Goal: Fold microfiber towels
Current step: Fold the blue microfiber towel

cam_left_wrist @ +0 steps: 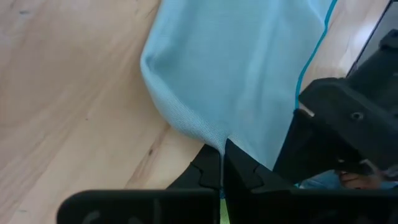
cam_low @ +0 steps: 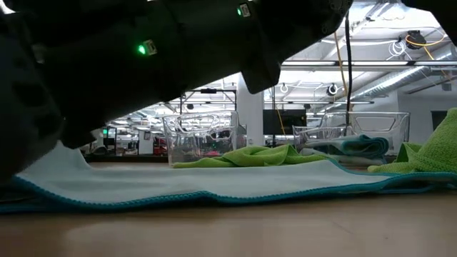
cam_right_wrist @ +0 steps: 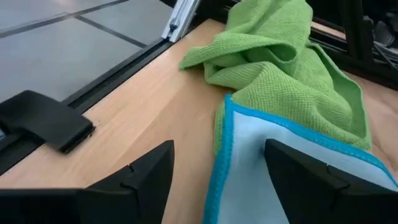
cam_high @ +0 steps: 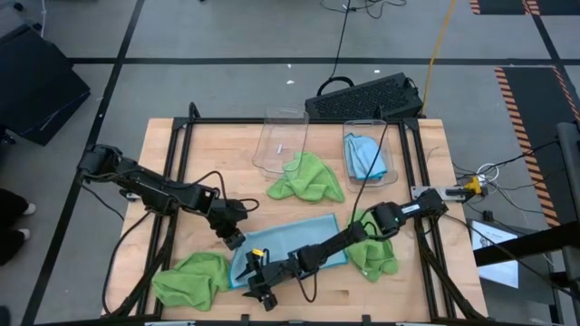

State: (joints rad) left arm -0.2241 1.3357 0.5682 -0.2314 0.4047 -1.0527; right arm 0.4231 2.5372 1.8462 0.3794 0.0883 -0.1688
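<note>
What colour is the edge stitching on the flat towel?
Brighter turquoise-blue trim on the light blue towel, clearest in the right wrist view.

Both arms are matte black, built of slim jointed links, with loose black cables looping off them. The right arm (cam_high: 399, 215) shows a yellow tag near its tip; small green lights glow on the housing.

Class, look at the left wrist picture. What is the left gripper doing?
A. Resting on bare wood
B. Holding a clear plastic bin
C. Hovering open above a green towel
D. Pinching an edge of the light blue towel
D: the left gripper is shut on a raised fold of the light blue towel.
</note>
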